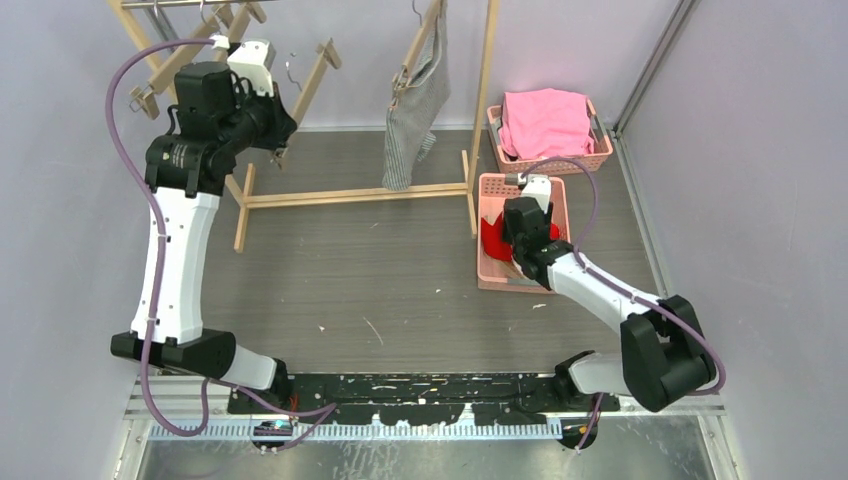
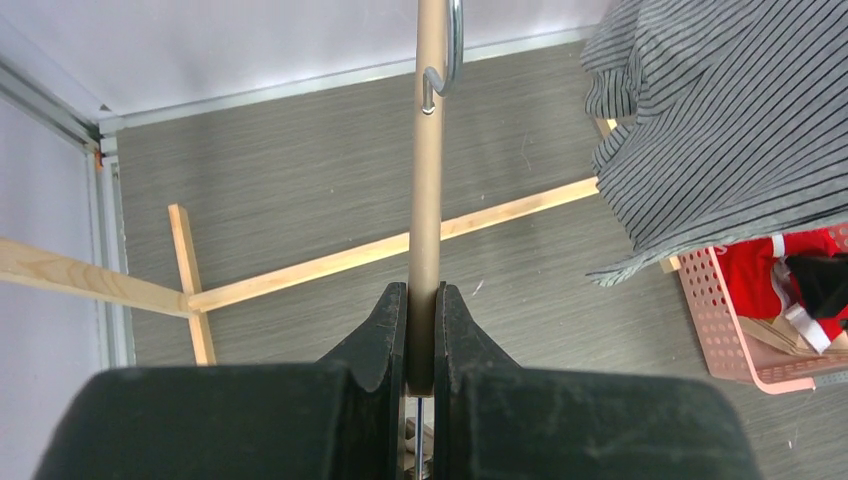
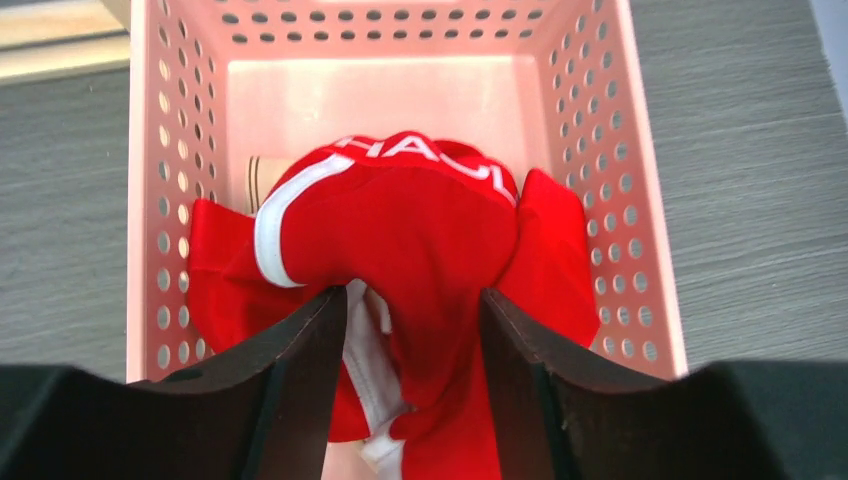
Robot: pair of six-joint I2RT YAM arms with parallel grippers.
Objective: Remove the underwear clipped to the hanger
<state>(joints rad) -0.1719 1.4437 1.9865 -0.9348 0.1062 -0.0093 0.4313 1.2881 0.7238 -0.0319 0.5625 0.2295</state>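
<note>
1. Found the left gripper (image 2: 421, 318) clenched on the bar of a tan hanger (image 2: 430, 180), with the jaws pressed against both of its sides.
2. Noted a metal hook (image 2: 452, 50) at the middle of that bar.
3. Saw the left arm raised high at the far left of the table (image 1: 400, 290), close by the wooden rack (image 1: 350, 195).
4. Spotted the grey-and-white striped underwear (image 1: 410, 110) hanging from a second hanger (image 1: 425, 40) at the right part of the rack. Saw it drooping, loose and bunched, well apart from both grippers.
5. Found the right gripper (image 3: 412, 300) released, its fingers (image 3: 300, 350) spread wide and held low over the near pink basket (image 3: 140, 200).
6. Saw the red underwear (image 3: 400, 220) heaped inside that basket, white trim and white lettering uppermost.
7. Noticed a fold of the red cloth lying between the spread fingers. Could not tell whether it touched the pads.
8. Noted a second pink basket (image 1: 600, 160) just beyond the first, with a pink cloth (image 1: 545, 120) piled in it.
</note>
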